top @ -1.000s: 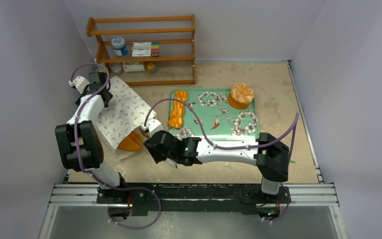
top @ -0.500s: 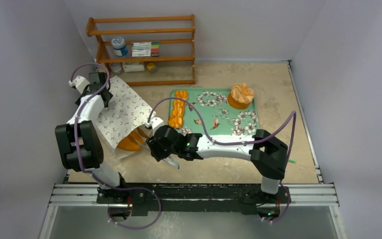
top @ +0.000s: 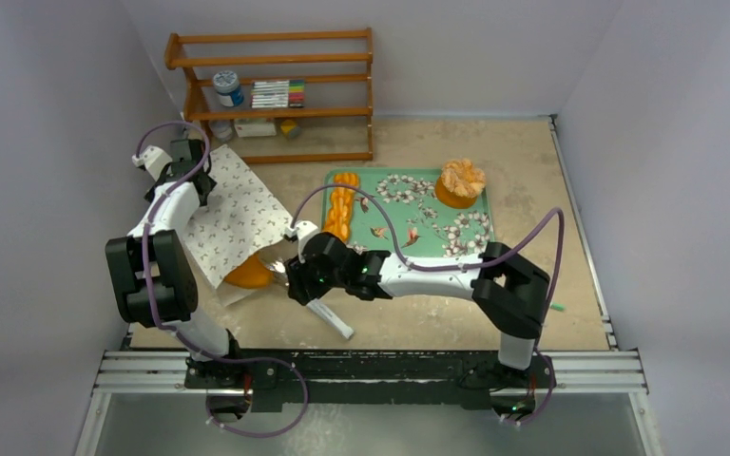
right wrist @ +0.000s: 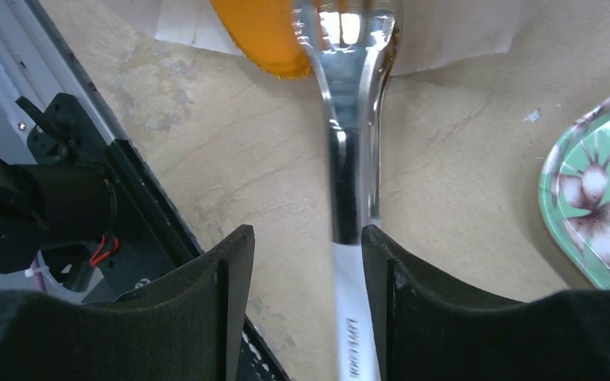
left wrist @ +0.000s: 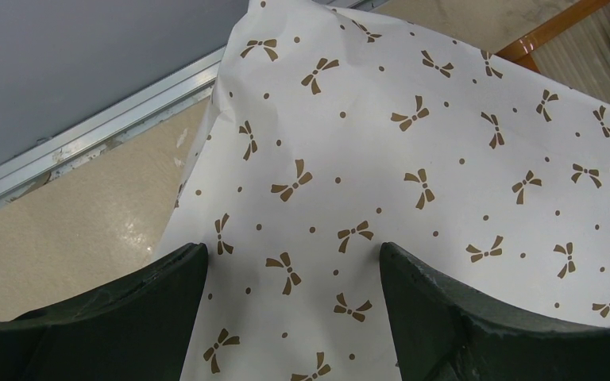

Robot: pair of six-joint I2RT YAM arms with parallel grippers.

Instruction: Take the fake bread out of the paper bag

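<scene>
Outside the paper bag (top: 233, 211), the right gripper (right wrist: 308, 238) is part open around tongs (right wrist: 355, 159), their tips by an orange loaf (top: 247, 275) at its mouth. Two breads (top: 339, 214) lie on the tray (top: 428, 204). One loaf remains. The left gripper (left wrist: 290, 254) is spread over the bag.

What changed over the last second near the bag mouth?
The right gripper, part open around the tongs, moved a little away from the paper bag, bringing the tong tips back out to the orange loaf at its mouth. The left gripper on the bag, the loaf and the breads on the green tray stayed put.
</scene>
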